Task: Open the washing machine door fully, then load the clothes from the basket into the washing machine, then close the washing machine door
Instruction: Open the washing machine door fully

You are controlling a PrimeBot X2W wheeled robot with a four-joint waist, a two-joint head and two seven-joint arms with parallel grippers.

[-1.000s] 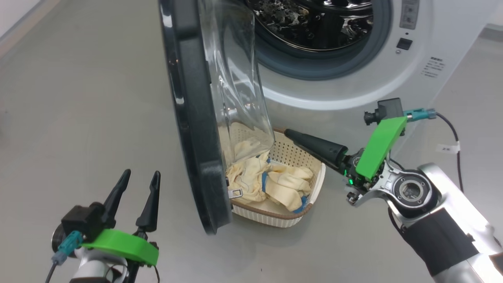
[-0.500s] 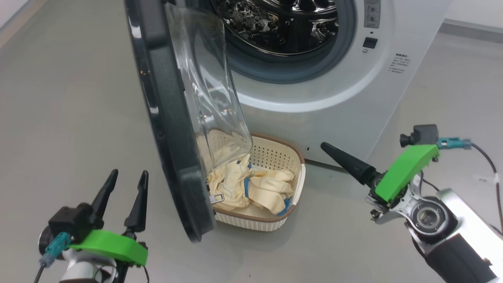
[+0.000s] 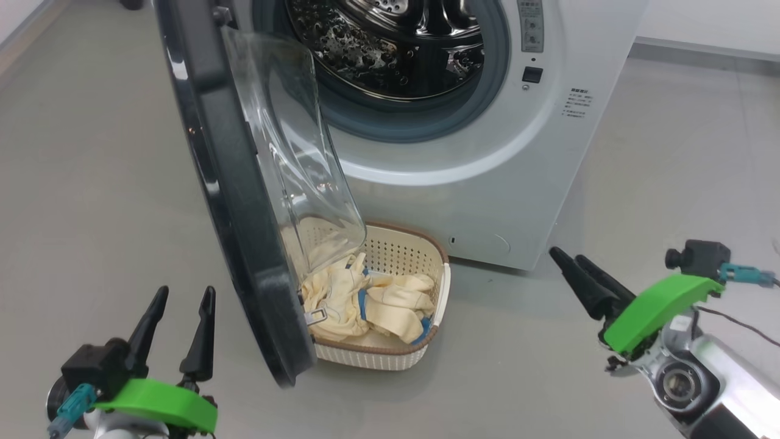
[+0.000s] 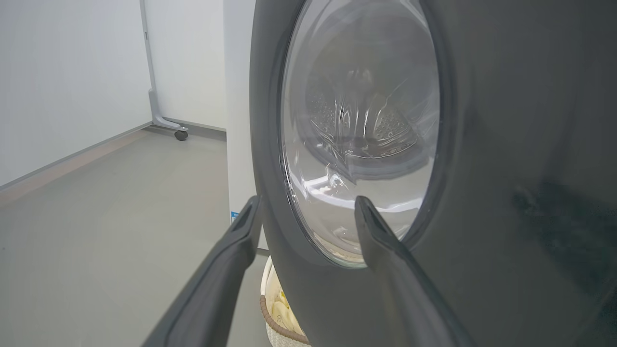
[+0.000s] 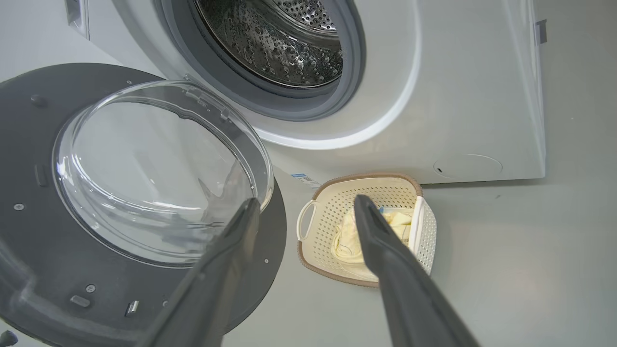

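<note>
Washing machine door (image 3: 234, 201) is swung out from the washing machine (image 3: 487, 183) and stands edge-on in the head view, at 9 o'clock from the round drum (image 3: 390, 49). I think it could go wider, so the first job looks only partly done. The clothes (image 3: 378, 299) lie in a heap in the basket (image 3: 372, 358), which sits on the floor (image 3: 91, 183) at 6 o'clock from the drum, close to the machine's front. The drum looks bare, so no loading is done yet, and shutting the door comes last.

The left gripper (image 3: 185, 291) is at 7 o'clock in the head view, on the outer side of the door, its two fingers spread apart with nothing in them. The right gripper (image 3: 565, 254) is at 4 o'clock, pointing toward the basket, fingers spread too and holding nothing.

The door's low edge and its bulging glass (image 3: 292, 164) hang over the 9 o'clock side of the basket, so a reach from there would likely bump. The 3 o'clock side of the basket has open floor, so the right gripper has a free way in. Bare floor at 9 o'clock of the door gives it room to swing wider.
</note>
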